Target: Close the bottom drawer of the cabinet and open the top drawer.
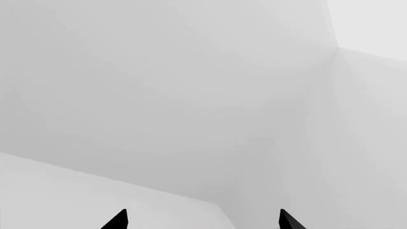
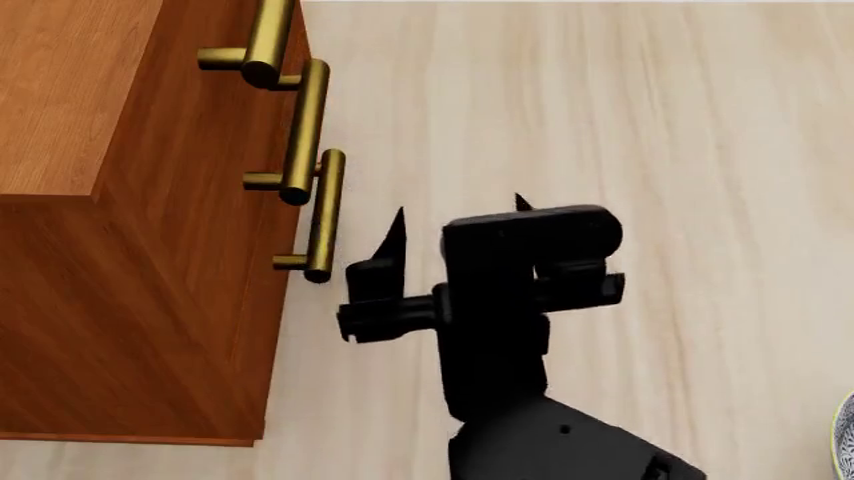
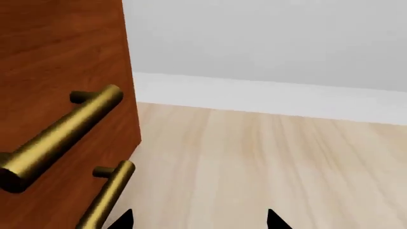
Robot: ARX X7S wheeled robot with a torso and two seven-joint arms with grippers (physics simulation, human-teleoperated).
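The right gripper, jaws spread and holding nothing, hangs over the pale floor just beside the bottom drawer of the cabinet, near its brass handle; the left gripper is likewise spread, facing grey walls.

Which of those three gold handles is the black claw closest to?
The lowest brass bar handle, on the reddish-brown wooden cabinet's bottom drawer. The right gripper hangs just beside it; the other two handles sit higher.
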